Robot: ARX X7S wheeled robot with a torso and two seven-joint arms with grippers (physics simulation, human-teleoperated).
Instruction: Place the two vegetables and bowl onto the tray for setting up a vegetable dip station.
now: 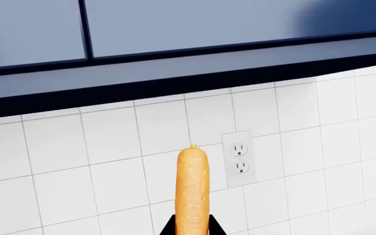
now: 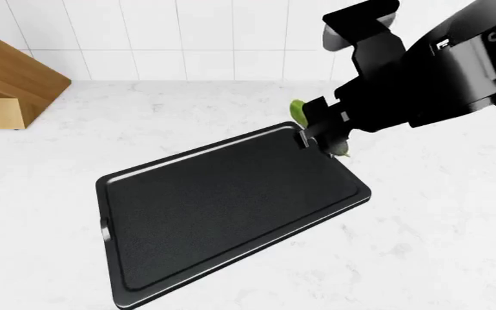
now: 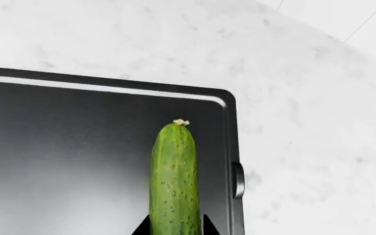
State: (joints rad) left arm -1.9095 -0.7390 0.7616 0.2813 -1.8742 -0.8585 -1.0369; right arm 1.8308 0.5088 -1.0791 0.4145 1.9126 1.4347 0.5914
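My right gripper (image 3: 174, 227) is shut on the bumpy green cucumber (image 3: 174, 176), which hangs over the black tray (image 3: 57, 147) near its corner and end handle. In the head view the right arm holds the cucumber (image 2: 298, 111) above the far right corner of the tray (image 2: 222, 206), whose surface is bare. My left gripper (image 1: 192, 230) is shut on the orange carrot (image 1: 192, 191), held up facing the tiled wall; this arm does not show in the head view. The bowl is out of view.
A wooden block (image 2: 7, 81) stands at the back left of the white marble counter (image 2: 438, 245). The left wrist view faces a white tiled backsplash with a wall outlet (image 1: 239, 157) under blue-grey cabinets (image 1: 175, 29).
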